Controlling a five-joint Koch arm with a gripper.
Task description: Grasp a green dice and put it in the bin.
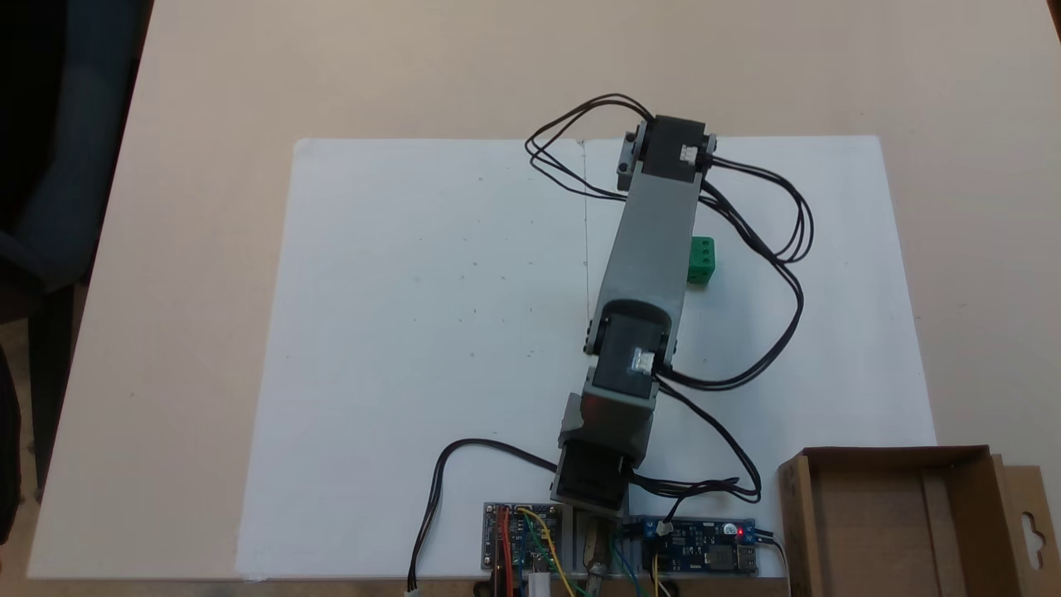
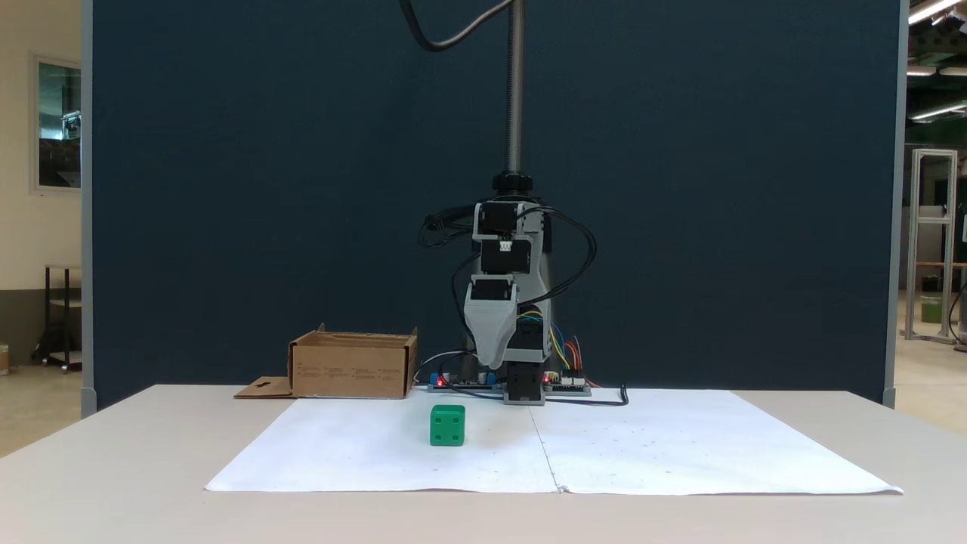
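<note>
Green dice (image 2: 447,425) resting on white paper sheet (image 2: 680,453), on the desk (image 2: 113,453), left of the sheet's centre crease in the front-facing fixed view; four pips on the face toward that camera. In the top-down fixed view, same dice (image 1: 701,259) just right of the grey arm link (image 1: 651,240), partly tucked under its edge (pips visible on the top face, count not sure).

Gripper (image 2: 489,361) hanging above the sheet, pointed down, grey tapered shell facing the camera; well clear of the dice, up and to the right of it in that view. Fingers stacked one behind the other from this angle, so cannot tell whether apart or together. Nothing seen between them.

Bin (image 2: 353,365) at the back left of the sheet in the front-facing fixed view, upright, flap with slot cutout lying flat at its left. In the top-down fixed view, bin (image 1: 879,531) at lower right corner, interior bare cardboard, slotted flap at the far right edge. Small dark printing on the bin's front wall (too small to read).

Controller boards (image 1: 622,547) at arm base, red LED lit on the right one. Black cables (image 1: 787,232) looping off the arm. No legible brand marks anywhere.
</note>
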